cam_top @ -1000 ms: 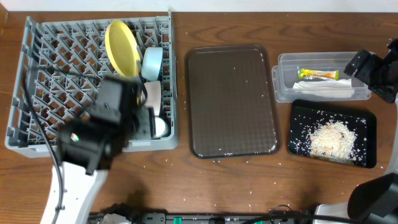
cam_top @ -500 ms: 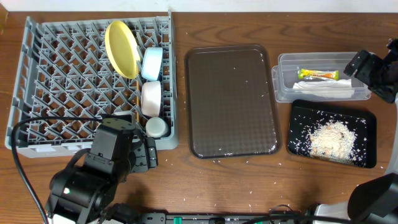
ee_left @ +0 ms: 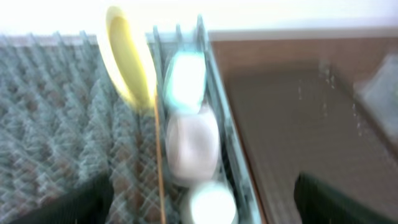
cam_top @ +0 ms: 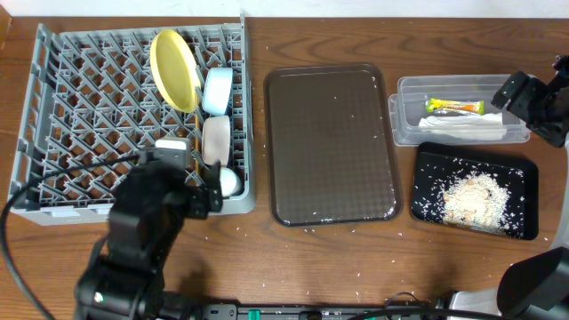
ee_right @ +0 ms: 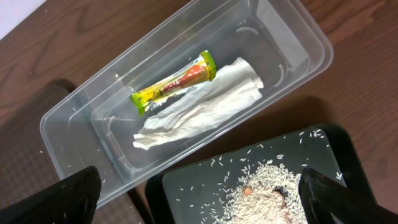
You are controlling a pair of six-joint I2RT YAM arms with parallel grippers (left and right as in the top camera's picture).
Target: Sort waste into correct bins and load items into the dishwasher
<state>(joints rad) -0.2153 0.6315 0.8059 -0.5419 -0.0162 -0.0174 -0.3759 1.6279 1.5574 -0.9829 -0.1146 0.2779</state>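
Note:
The grey dish rack (cam_top: 80,116) holds the yellow plate (cam_top: 174,69), light blue bowl (cam_top: 218,91), white bowl (cam_top: 216,140) and small white cup (cam_top: 229,182) in a row along its right side. A thin chopstick (ee_left: 158,155) stands beside them. My left gripper (cam_top: 209,194) hovers at the rack's front right corner, open and empty, fingers (ee_left: 202,208) well above the rack near the cup (ee_left: 208,202). My right gripper (ee_right: 199,199) is open and empty above the clear tub (ee_right: 74,106) and the black tray (ee_right: 186,186). The tub holds the foil sachet (ee_right: 174,84) and white paper (ee_right: 199,112). Rice (ee_right: 273,186) lies in the black tray.
The brown serving tray (cam_top: 331,142) lies between the rack and the bins, with a few grains on it. Loose rice grains are scattered on the wooden table near the front. The right arm (cam_top: 533,102) sits at the table's right edge.
My left arm barely shifted, but its gripper turned and opened wider. The right arm has not moved.

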